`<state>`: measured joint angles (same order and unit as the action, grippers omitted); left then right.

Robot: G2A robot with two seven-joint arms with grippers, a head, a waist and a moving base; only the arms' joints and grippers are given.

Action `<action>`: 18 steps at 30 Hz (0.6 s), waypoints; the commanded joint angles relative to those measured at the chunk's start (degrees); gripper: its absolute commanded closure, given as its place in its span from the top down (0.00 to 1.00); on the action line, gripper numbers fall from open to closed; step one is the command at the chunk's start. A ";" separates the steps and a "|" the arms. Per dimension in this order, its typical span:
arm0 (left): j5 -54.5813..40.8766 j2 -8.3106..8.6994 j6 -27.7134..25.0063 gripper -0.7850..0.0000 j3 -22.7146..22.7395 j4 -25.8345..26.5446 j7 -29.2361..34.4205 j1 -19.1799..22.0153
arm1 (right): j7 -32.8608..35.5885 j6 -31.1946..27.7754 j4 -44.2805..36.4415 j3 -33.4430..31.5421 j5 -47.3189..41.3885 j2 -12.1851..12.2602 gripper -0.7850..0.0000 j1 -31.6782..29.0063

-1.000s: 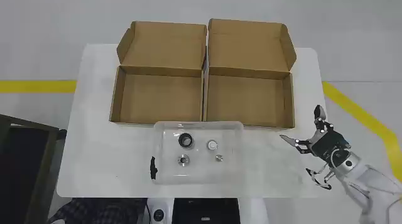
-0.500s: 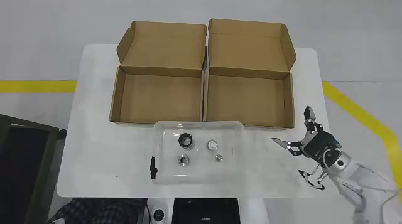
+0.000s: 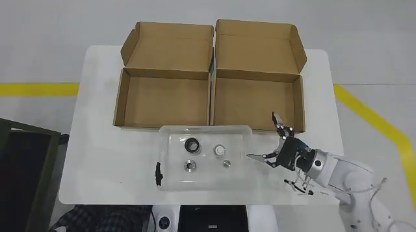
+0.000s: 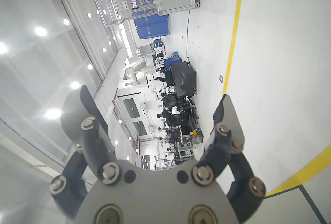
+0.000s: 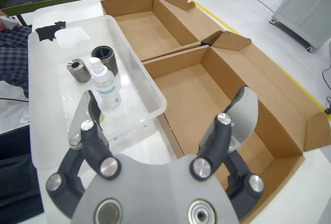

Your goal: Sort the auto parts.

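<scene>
Two brown cardboard boxes stand open and empty at the far side of your white table [image 3: 97,167]: the first box [image 3: 162,102] and, touching it, the second box [image 3: 257,105]. Just in front of them lies a clear plastic tray [image 3: 205,128]. Your right gripper [image 3: 260,135], jaws spread wide and holding nothing, has swung in from the table's edge over the last second and now hovers just beside the tray's end, near the second box. Your left gripper [image 4: 155,94], also wide and empty, points out into the room. Four items sit in the tray: a black cylindrical bearing [image 3: 192,146], a grey steel bushing [image 3: 189,166], a small clear spray bottle [image 3: 220,149] with a white cap, and a small round metal piece [image 3: 227,163]. Sorting looks unstarted, and the approach suggests a first pick comes next.
</scene>
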<state>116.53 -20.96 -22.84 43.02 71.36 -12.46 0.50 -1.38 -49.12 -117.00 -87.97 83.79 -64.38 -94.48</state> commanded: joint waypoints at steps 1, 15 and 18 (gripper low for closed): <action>0.00 0.00 0.00 1.00 0.00 0.00 0.00 0.00 | 1.30 0.08 -0.04 1.80 0.00 -0.04 1.00 0.95; 0.00 0.00 0.00 1.00 0.00 0.00 0.00 0.00 | 9.99 0.79 0.91 13.12 1.39 -0.36 1.00 6.65; 0.00 0.00 0.00 1.00 0.00 0.00 0.00 0.00 | 12.00 1.00 0.81 14.87 1.38 -0.41 1.00 7.48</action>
<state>116.53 -20.96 -22.84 43.02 71.36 -12.46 0.50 10.06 -48.19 -116.20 -73.62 85.26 -64.77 -87.23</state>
